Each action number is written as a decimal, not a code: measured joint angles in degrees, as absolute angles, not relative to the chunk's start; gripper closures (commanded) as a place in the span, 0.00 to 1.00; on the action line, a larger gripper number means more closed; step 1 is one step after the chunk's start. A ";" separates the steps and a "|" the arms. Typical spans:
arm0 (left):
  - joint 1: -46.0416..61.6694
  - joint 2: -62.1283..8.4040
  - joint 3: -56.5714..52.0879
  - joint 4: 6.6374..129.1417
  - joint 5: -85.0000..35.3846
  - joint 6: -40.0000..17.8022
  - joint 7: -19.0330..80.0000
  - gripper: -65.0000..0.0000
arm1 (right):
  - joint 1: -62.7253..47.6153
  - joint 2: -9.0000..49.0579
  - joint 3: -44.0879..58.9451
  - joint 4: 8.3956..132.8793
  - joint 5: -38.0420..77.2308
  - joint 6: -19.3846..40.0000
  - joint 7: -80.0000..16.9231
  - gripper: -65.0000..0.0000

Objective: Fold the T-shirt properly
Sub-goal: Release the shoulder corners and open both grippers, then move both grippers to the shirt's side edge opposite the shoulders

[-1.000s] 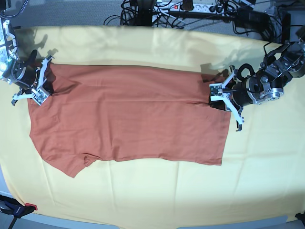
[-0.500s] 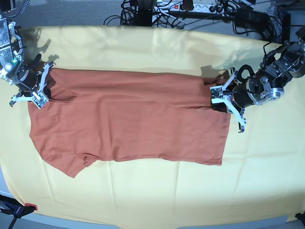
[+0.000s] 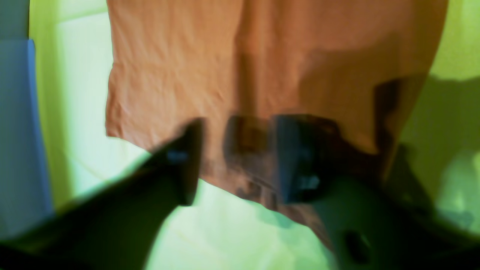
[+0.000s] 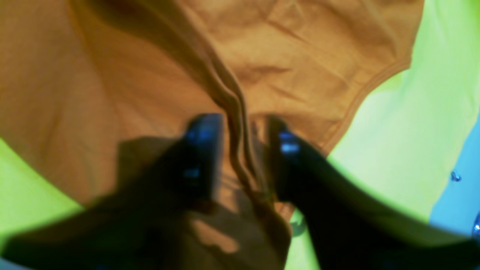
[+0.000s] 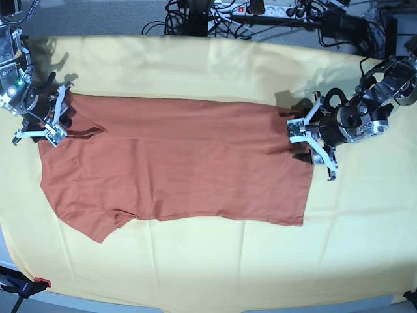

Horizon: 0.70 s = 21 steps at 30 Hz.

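Note:
The rust-orange T-shirt (image 5: 176,169) lies spread flat on the yellow cloth (image 5: 195,267), long side left to right. My left gripper (image 5: 303,138) is at the shirt's right edge, its fingers opening over the hem. The left wrist view shows that hem (image 3: 262,56) between the parted fingers. My right gripper (image 5: 57,124) is at the shirt's upper left corner. In the right wrist view it (image 4: 243,150) is open around a bunched ridge of the shirt (image 4: 112,75). A faint crease runs across the shirt between the two grippers.
Cables and power strips (image 5: 260,13) lie behind the table's far edge. A red-tipped clamp (image 5: 26,285) sits at the front left corner. Yellow cloth surrounds the shirt on all sides.
Both grippers have shifted slightly toward the near edge and opened. The shirt's far edge has drawn in, and a crease has formed between the grippers.

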<state>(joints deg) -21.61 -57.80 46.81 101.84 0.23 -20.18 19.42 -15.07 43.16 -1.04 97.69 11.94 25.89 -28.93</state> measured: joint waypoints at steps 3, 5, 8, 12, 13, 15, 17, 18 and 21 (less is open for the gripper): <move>-21.56 -57.80 46.81 102.19 -1.19 -19.55 22.37 0.38 | -15.11 43.16 -1.04 97.71 11.97 25.12 -28.91 0.47; -21.54 -57.95 46.83 102.69 -3.51 -14.85 23.83 0.38 | -15.14 43.18 -1.04 98.19 11.92 23.29 -29.15 0.47; -21.45 -57.93 43.90 102.78 -8.95 -9.52 27.83 0.38 | -15.07 43.33 -1.02 100.12 11.73 21.43 -29.39 0.47; -21.50 -55.96 33.45 98.59 -18.83 -9.63 30.17 0.38 | -14.96 43.35 -0.64 101.65 10.37 20.91 -30.83 0.47; -21.56 -54.87 29.93 96.33 -21.91 -10.61 30.24 0.38 | -14.92 43.38 -0.64 101.86 10.41 20.91 -30.89 0.47; -21.63 -51.99 22.48 91.09 -29.19 -13.67 30.13 0.38 | -14.87 43.38 -0.64 102.06 10.41 20.93 -30.85 0.47; -21.71 -48.53 15.35 84.55 -35.70 -18.00 29.98 0.38 | -14.92 43.38 -0.64 102.10 10.74 20.88 -30.94 0.47; -21.98 -46.68 12.36 80.62 -38.68 -19.90 30.04 0.38 | -15.00 43.35 -0.64 102.10 10.85 20.88 -30.92 0.47; -24.82 -41.65 7.64 67.00 -44.77 -25.56 30.55 0.38 | -14.96 43.40 -0.62 102.10 10.87 19.40 -30.96 0.47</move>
